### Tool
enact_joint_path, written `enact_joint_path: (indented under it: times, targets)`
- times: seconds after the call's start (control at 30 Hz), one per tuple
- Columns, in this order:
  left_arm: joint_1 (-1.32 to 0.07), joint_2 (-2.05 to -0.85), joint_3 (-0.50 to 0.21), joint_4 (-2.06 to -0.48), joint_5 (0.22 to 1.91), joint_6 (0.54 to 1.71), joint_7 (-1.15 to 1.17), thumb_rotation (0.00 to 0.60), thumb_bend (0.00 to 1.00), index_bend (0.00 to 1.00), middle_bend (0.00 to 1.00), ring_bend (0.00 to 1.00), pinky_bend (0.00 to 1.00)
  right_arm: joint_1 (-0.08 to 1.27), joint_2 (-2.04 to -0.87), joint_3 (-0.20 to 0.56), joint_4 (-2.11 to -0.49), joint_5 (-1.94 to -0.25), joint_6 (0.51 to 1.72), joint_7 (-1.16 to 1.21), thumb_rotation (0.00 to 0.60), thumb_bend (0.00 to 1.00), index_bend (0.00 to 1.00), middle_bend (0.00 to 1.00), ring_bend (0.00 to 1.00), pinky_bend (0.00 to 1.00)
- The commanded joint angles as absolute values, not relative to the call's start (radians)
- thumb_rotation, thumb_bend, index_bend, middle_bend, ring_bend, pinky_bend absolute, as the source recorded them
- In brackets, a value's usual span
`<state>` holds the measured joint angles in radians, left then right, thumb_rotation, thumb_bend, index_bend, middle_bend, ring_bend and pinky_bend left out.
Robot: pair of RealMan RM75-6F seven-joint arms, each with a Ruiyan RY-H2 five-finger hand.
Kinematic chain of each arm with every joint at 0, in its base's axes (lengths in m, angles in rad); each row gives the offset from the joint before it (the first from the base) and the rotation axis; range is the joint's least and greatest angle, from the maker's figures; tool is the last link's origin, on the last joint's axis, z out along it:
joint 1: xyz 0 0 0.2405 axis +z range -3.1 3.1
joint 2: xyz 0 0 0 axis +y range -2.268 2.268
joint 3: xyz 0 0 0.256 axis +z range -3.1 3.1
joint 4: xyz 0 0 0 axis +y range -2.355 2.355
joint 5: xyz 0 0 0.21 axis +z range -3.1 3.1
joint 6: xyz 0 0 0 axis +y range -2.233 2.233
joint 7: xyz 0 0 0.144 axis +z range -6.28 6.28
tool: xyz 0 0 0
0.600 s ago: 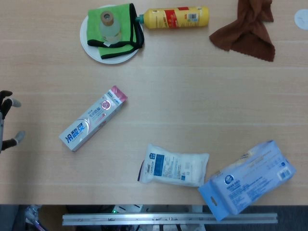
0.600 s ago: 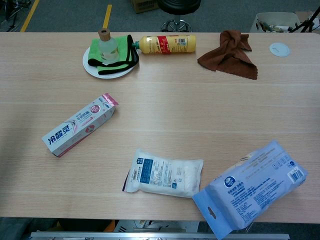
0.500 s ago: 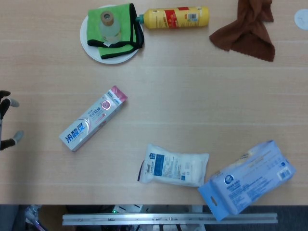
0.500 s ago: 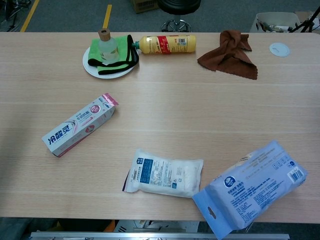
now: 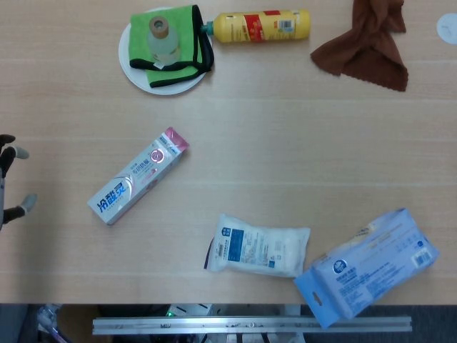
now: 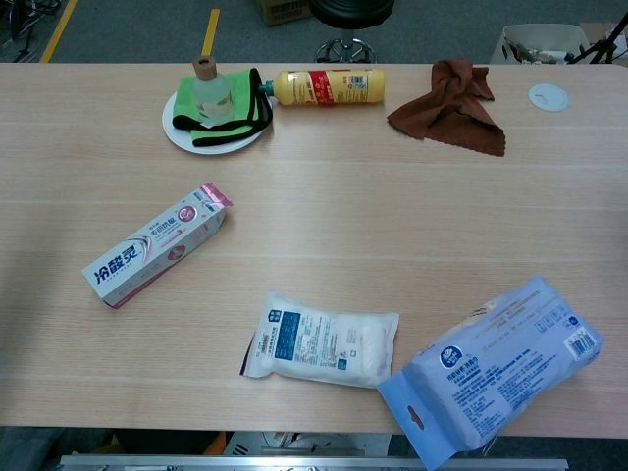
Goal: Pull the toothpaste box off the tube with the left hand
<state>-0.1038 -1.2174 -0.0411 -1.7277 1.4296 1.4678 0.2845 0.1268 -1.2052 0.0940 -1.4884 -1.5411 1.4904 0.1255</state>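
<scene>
The toothpaste box (image 5: 138, 185) lies flat on the table at the left of centre, slanted, its pink end flap toward the back right; the chest view shows the toothpaste box (image 6: 157, 245) too. No tube shows outside it. Only the fingertips of my left hand (image 5: 10, 179) show at the far left edge of the head view, spread apart and holding nothing, well left of the box. The chest view does not show that hand. My right hand appears in neither view.
A white plate (image 5: 136, 71) with a green cloth (image 5: 182, 39) and a small bottle (image 5: 161, 37) sits at the back left. Beside it lies a yellow bottle (image 5: 264, 26). A brown cloth (image 5: 368, 43) is back right. A white pack (image 5: 258, 245) and a blue wipes pack (image 5: 368, 266) lie near the front edge.
The left hand's fingertips have not moved at the left edge. Nothing on the table has moved.
</scene>
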Motion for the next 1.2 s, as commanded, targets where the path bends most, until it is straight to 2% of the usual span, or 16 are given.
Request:
enact_joint_path:
  times: [0.03, 0.2, 0.47, 0.67, 0.9, 1.1, 1.2]
  targets:
    - [-0.099, -1.231, -0.036, -1.731, 1.438, 1.478, 0.296, 0.6, 0.14, 0.34, 0.23, 0.19, 0.34, 0.131, -1.208, 0.099, -1.485, -1.548, 1.498, 0.132, 0.6, 0.21, 0.39, 0.34, 0.29, 0.44]
    - [-0.097, -1.254, -0.03, -1.757, 1.447, 1.482, 0.32, 0.6, 0.14, 0.33, 0.22, 0.19, 0.33, 0.147, -1.2, 0.112, -1.492, -1.56, 1.504, 0.146, 0.6, 0.21, 0.39, 0.34, 0.29, 0.44]
    - [-0.111, -1.274, -0.011, -1.819, 1.446, 1.444, 0.395, 0.6, 0.11, 0.29, 0.22, 0.19, 0.32, 0.164, -1.178, 0.145, -1.527, -1.563, 1.531, 0.141, 0.6, 0.08, 0.39, 0.34, 0.27, 0.35]
    - [-0.133, -1.3, 0.005, -1.859, 1.426, 1.387, 0.454, 0.6, 0.1, 0.26, 0.21, 0.19, 0.32, 0.176, -1.163, 0.17, -1.548, -1.551, 1.542, 0.143, 0.6, 0.08, 0.39, 0.34, 0.26, 0.34]
    - [-0.155, -1.375, -0.008, -1.839, 1.395, 1.358, 0.484, 0.599, 0.08, 0.23, 0.19, 0.16, 0.31, 0.192, -1.163, 0.186, -1.536, -1.536, 1.531, 0.163, 0.6, 0.08, 0.39, 0.34, 0.26, 0.34]
    - [-0.171, -1.445, -0.028, -1.811, 1.342, 1.345, 0.542, 0.532, 0.06, 0.22, 0.19, 0.16, 0.29, 0.194, -1.165, 0.186, -1.521, -1.528, 1.53, 0.181, 0.6, 0.08, 0.39, 0.34, 0.26, 0.34]
    - [-0.18, -1.484, -0.041, -1.786, 1.303, 1.341, 0.577, 0.521, 0.06, 0.22, 0.19, 0.16, 0.29, 0.193, -1.165, 0.183, -1.513, -1.526, 1.531, 0.191, 0.6, 0.08, 0.39, 0.34, 0.26, 0.34]
